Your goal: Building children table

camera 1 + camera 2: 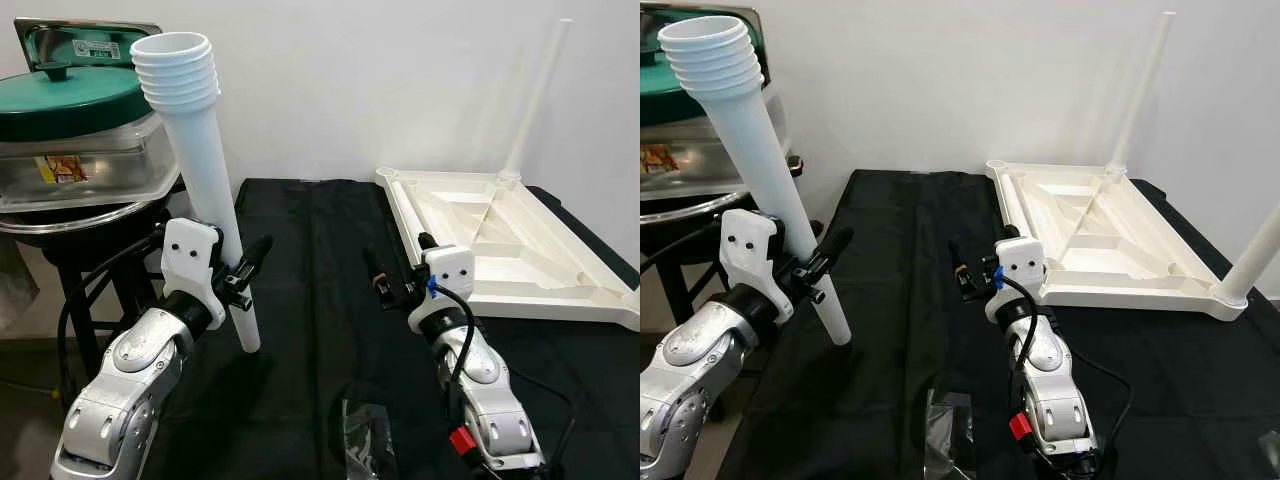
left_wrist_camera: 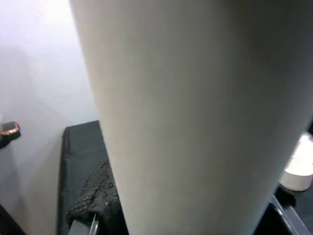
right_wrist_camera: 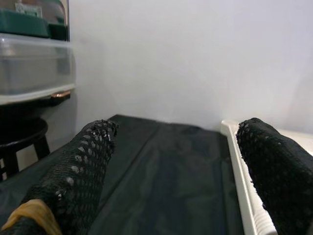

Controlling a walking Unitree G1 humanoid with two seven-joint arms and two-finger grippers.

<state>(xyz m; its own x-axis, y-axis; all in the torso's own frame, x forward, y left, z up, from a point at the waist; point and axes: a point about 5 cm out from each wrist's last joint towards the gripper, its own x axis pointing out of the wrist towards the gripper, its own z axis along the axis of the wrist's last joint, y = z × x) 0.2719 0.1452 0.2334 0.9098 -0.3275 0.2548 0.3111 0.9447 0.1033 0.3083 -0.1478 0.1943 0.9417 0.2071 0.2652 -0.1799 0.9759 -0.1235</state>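
Observation:
My left gripper (image 1: 245, 268) is shut on a loose white table leg (image 1: 205, 200), held tilted above the black cloth with its wide ribbed end up. In the left wrist view the leg (image 2: 195, 122) stands right in front of the camera. The white tabletop (image 1: 520, 250) lies upside down at the right. One leg (image 1: 538, 95) stands at its far corner and another (image 1: 1260, 250) at its near right corner. My right gripper (image 1: 398, 256) is open just left of the tabletop's left rim, with nothing between its fingers (image 3: 88, 161).
A black cloth (image 1: 310, 300) covers the table. At the left, a stool carries a steel bowl and a clear box with a green lid (image 1: 70, 100). A small clear plastic bag (image 1: 365, 435) lies near the front edge. A white wall stands behind.

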